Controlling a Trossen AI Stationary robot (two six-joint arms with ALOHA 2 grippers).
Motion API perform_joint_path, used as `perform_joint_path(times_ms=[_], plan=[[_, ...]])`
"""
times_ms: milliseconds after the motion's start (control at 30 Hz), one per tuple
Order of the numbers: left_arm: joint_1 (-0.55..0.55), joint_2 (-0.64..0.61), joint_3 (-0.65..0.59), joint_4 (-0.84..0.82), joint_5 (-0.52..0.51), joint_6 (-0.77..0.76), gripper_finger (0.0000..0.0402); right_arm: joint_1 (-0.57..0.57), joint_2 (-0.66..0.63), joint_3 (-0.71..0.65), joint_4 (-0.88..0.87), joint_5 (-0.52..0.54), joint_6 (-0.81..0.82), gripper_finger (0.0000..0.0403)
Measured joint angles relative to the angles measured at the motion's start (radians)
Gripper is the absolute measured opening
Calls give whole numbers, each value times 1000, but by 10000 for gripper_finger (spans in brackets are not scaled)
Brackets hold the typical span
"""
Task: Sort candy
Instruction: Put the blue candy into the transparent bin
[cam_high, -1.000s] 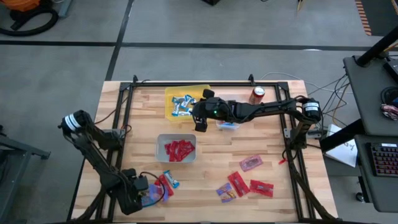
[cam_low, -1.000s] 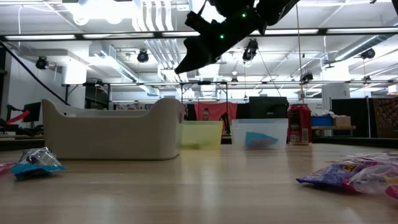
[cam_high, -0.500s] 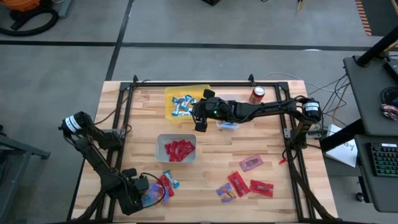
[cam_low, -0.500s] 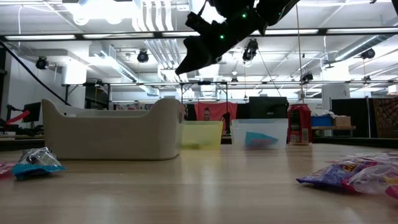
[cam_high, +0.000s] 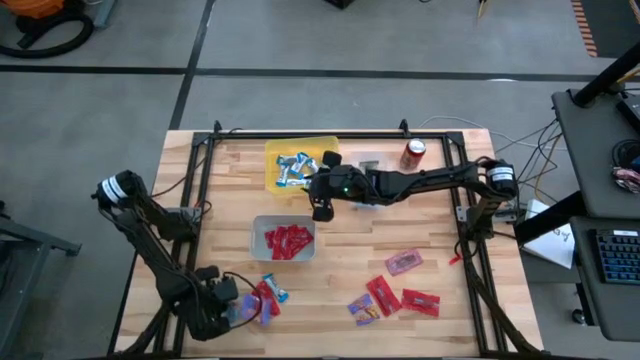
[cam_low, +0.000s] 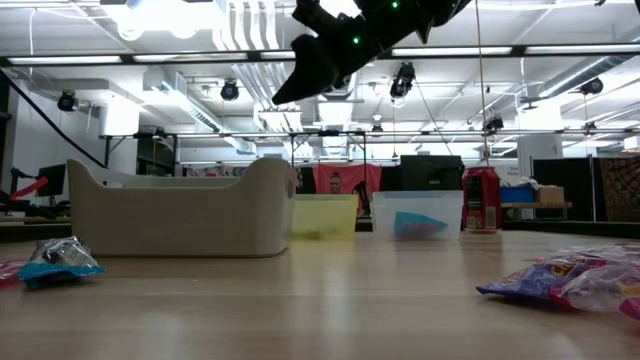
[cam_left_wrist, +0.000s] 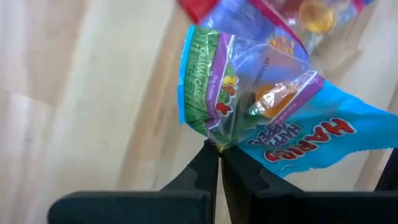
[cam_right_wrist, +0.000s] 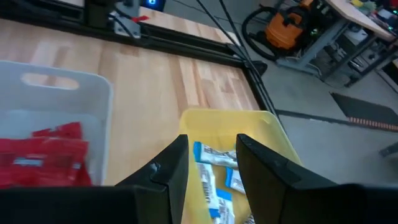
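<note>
"HARIBO" in red letters on the blue-and-purple candy packet (cam_left_wrist: 261, 118).

- The right end effector (cam_high: 321, 205) hangs high above the tabletop (cam_high: 230, 190), between the yellow bin (cam_high: 275, 152) and the grey bin (cam_high: 258, 232), fingers apart with nothing between them; there is open air beneath it in the low view.
- The clear bin (cam_high: 368, 203) lies partly under the right arm, and the red soda can (cam_high: 414, 153) stands just behind it, crowding the far side.
- The left end effector (cam_high: 232, 308) sits low at the near left corner, pinched on a gummy packet (cam_left_wrist: 249, 106), with loose candy (cam_high: 268, 293) touching beside it.
- Bare wood runs along the left edge and across the middle, in front of the grey bin.
- Scattered packets (cam_high: 395, 288) clutter the near right.
</note>
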Motion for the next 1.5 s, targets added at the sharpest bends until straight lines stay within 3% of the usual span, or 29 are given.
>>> perform_joint_path(times_ms=[167,300,433,567,667,767,900,967,1200,1500], plan=[[0,-72,0,-30,-84,7,0,36,-8,1,-28,-34,-18,123],[7,-138,7,-36,-207,51,0,68,-5,1,-28,-214,-21,128],[42,-203,37,-75,-371,152,0,109,11,1,11,-364,-41,132],[112,-255,69,-91,-615,297,0,149,28,1,108,-367,-27,131],[187,-281,91,-88,-790,389,0,168,30,1,172,-315,22,127],[268,-289,107,-91,-915,438,0,191,28,2,181,-159,62,125],[389,-281,119,-95,-972,490,0,224,28,2,197,87,117,125],[450,-269,119,-98,-975,505,0,233,26,2,201,142,139,124],[580,-198,119,-88,-967,516,0,242,25,2,245,158,206,127],[593,-104,119,13,-981,526,0,236,30,2,327,160,242,142]])
